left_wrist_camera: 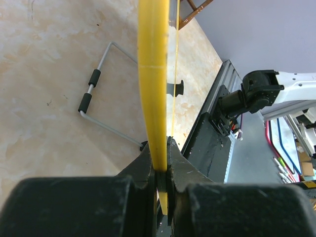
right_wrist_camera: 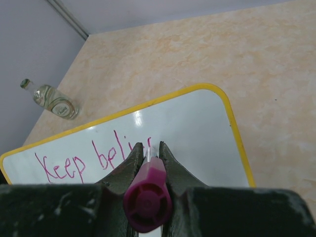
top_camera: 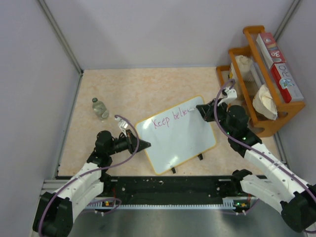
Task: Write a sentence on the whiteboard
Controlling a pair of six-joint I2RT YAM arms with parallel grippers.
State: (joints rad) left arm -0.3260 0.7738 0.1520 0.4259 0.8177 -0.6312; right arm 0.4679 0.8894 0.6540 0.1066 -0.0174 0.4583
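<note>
whiteboard [top_camera: 183, 140] rim: in left end effector [top_camera: 147, 144] | sentence [top_camera: 170, 118]: at marker [right_wrist_camera: 147, 200] tip

White arms [top_camera: 269, 165], black joints [top_camera: 237, 121] (purple cables [top_camera: 215, 111]).

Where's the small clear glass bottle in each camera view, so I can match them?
Top external: small clear glass bottle left of centre, near the left wall.
Left wrist: not in it.
Right wrist: bottle at the far left edge.
Shared landmark: yellow-rimmed glossy white whiteboard.
</note>
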